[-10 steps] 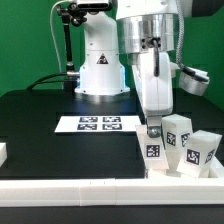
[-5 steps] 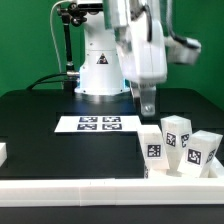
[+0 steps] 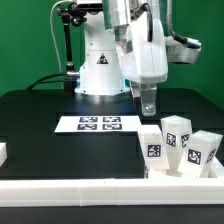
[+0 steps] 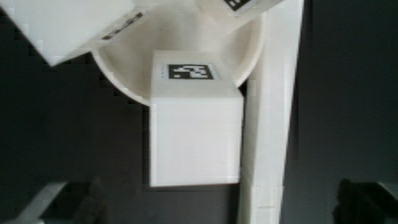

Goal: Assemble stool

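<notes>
With its jaws spread and empty, the gripper (image 3: 148, 108) hovers above the stool legs (image 3: 153, 150) clustered on the desk (image 3: 40, 120) against the border rail (image 3: 110, 187), so I'd descend centred and squeeze one leg squarely.

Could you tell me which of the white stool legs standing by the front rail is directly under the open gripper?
The leg farthest toward the exterior view's left of the cluster; the gripper hangs open just above it, while the others stand further toward that view's right.

White rounded arm (image 3: 140, 45), pale base with black logo, black cables, silver-grey jaws
</notes>
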Robot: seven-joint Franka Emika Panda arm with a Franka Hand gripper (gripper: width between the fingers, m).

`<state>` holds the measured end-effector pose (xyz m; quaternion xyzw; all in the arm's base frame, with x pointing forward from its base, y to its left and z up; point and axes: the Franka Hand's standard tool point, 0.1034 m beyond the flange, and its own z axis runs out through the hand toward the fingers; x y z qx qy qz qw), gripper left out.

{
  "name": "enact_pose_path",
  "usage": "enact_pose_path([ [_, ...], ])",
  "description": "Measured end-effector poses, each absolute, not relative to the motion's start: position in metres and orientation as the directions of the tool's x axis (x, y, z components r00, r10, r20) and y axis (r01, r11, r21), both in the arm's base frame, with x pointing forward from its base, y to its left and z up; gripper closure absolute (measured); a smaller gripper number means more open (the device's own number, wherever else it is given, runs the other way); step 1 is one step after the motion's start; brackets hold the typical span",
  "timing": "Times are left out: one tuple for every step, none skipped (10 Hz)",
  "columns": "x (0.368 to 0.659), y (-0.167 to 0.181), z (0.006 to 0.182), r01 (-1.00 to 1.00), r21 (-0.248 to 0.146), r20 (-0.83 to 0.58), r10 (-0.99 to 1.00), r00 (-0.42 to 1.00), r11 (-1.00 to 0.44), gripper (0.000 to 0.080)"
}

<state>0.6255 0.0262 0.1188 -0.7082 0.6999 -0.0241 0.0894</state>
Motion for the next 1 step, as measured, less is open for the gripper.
enact_pose_path([
  [0.6254, 0.0263, 0.1187, -0.987, -0.16, -0.091, -0.996, 0.019, -0.004, 0.0151],
])
